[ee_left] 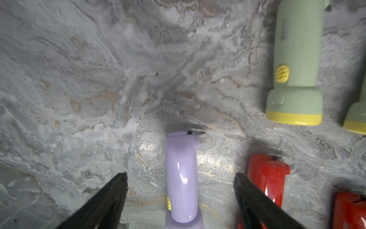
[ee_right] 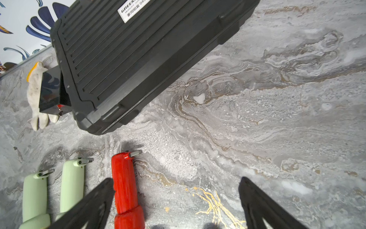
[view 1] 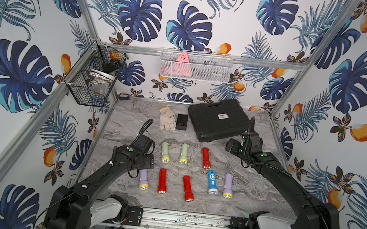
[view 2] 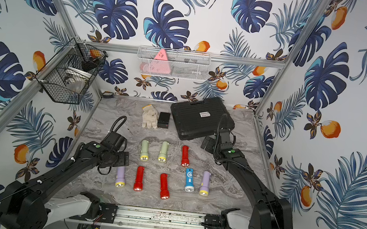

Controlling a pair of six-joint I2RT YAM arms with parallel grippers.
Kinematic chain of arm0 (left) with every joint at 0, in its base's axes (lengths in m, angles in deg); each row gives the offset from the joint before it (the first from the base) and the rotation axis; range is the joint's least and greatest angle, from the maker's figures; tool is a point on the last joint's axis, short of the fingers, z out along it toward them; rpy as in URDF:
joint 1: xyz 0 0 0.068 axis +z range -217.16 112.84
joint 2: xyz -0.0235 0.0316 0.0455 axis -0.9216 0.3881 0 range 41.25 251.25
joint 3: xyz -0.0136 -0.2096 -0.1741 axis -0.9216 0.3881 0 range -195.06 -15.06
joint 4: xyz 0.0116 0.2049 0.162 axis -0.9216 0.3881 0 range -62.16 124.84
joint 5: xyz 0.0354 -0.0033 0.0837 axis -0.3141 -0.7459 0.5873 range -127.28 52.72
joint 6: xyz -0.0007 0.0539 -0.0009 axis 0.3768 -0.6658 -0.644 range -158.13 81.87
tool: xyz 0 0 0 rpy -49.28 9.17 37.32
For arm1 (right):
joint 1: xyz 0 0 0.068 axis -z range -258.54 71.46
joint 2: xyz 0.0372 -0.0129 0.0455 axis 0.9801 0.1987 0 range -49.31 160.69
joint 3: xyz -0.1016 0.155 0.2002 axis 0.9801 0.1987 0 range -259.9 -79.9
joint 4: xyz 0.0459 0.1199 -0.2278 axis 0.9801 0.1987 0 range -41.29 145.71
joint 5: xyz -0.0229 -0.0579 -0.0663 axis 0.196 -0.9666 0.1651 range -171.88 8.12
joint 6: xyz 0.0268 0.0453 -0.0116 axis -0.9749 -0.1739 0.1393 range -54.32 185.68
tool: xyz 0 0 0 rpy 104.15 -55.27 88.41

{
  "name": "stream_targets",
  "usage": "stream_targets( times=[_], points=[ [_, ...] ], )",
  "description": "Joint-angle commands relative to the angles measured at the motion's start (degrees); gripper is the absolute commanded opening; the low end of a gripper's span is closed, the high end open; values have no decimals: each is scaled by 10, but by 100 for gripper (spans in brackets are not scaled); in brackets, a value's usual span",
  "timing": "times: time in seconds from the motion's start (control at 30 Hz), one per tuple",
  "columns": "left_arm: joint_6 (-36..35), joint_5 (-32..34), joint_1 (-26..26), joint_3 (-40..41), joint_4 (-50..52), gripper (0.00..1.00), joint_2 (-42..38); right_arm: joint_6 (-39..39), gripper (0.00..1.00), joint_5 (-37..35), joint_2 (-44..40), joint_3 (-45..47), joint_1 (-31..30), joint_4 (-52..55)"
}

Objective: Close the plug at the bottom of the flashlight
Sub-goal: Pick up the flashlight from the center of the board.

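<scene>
While wide apart, left pincer (ee_left: 179, 174) astride lilac flashlight (ee_left: 181, 168) (plug (ee_left: 205, 138) out).

The lilac flashlight (ee_left: 181, 178) is showing smooth, glossy plastic, its plug (ee_left: 205, 138) looking like dull metal. The tabletop (ee_left: 79, 99) is looking like matt grey marble. The black case (ee_right: 128, 49) is showing ribbed matt plastic; the glove (ee_right: 34, 93), knitted cloth.

Bare tabletop (view 1: 129, 114) lies open at the far left and near right. The black case (view 1: 218, 121) blocks the far right. A red flashlight (ee_left: 267, 174) crowds the leftmost purple flashlight (ee_left: 181, 178) on its right side; its left side is free.
</scene>
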Motion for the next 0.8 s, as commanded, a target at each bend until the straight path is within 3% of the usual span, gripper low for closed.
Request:
stream_targets(
  times=[0.0,0.37,0.77],
  points=[
    [58,-33,0,25,-18,86,-1,-7,100,-9,8,-4,-6,8],
    [87,-37,-18,70,-57,77,1,-7,100,-22,32,-13,-18,4],
    [107,17,-39,98,-77,68,24,-9,100,-23,42,-4,-20,-3]
  ],
)
